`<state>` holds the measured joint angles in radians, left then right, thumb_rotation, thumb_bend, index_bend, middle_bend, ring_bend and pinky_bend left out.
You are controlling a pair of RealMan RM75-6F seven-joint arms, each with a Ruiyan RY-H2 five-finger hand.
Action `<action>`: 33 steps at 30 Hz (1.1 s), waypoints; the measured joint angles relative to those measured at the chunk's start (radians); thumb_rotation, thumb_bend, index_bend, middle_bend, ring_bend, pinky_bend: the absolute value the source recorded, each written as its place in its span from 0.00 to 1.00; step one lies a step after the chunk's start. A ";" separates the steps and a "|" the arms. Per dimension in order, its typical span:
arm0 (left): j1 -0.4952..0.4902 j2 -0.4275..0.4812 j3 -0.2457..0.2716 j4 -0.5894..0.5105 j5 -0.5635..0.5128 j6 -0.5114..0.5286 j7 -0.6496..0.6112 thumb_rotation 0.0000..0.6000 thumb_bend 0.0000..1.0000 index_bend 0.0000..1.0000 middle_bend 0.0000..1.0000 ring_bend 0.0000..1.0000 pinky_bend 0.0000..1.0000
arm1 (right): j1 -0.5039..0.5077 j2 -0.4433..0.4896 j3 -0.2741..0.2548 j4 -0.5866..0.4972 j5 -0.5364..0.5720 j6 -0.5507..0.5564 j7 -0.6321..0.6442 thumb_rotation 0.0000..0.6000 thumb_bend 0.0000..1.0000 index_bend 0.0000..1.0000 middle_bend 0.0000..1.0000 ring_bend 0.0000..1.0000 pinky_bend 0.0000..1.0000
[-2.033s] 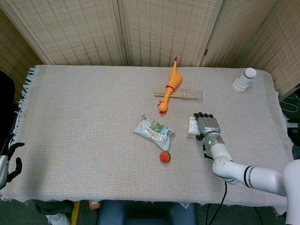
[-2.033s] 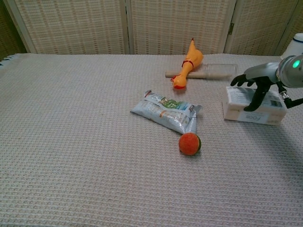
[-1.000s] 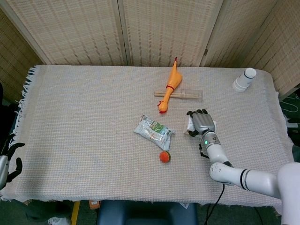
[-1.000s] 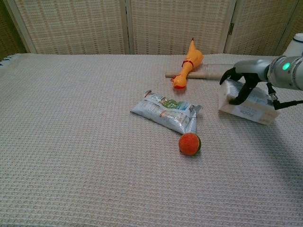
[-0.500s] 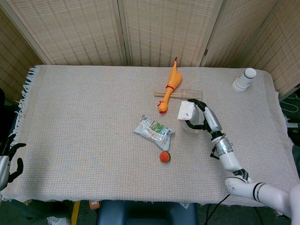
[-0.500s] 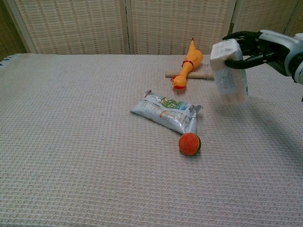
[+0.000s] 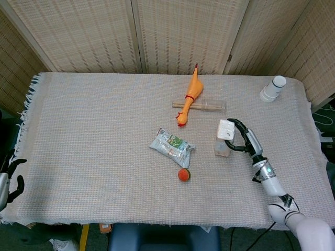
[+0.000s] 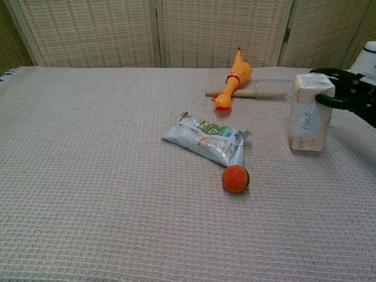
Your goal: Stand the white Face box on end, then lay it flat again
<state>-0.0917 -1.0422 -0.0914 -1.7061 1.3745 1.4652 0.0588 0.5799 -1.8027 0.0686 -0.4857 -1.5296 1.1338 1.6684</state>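
The white Face box [image 8: 310, 113] stands on end on the cloth, right of centre; in the head view the box [image 7: 224, 137] shows its top face. My right hand [image 8: 346, 88] grips the box's upper end from the right, fingers wrapped over the top; the same right hand [image 7: 243, 137] is seen from above in the head view. My left hand [image 7: 9, 179] hangs off the table's left edge near the bottom left, holding nothing, fingers apart.
A foil snack packet [image 8: 207, 139] and an orange ball [image 8: 235, 178] lie left of the box. A rubber chicken [image 8: 232, 79] lies across a wooden stick in a clear sleeve [image 8: 258, 90] behind. A white cup [image 7: 273, 89] stands at the far right.
My right hand gripped the flat box, lifted and turned it upright, then carried it right and set it down on end.
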 measured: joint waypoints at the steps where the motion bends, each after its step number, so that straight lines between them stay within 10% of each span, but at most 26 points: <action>1: 0.000 -0.001 -0.001 0.001 -0.001 0.000 0.002 1.00 0.62 0.27 0.00 0.00 0.08 | -0.001 -0.015 -0.008 0.032 -0.009 0.002 0.029 1.00 0.30 0.27 0.41 0.32 0.00; 10: -0.001 -0.006 -0.004 0.002 -0.006 0.003 0.010 1.00 0.62 0.27 0.00 0.00 0.08 | 0.000 -0.082 -0.085 0.169 -0.084 0.022 0.154 1.00 0.30 0.25 0.41 0.32 0.00; 33: 0.008 0.004 0.000 -0.012 0.015 0.022 0.009 1.00 0.62 0.27 0.00 0.00 0.08 | -0.036 0.075 -0.213 0.073 -0.180 0.079 0.145 1.00 0.30 0.02 0.23 0.13 0.00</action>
<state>-0.0840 -1.0380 -0.0911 -1.7182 1.3894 1.4867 0.0683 0.5443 -1.7278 -0.1445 -0.4124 -1.7098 1.2130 1.8133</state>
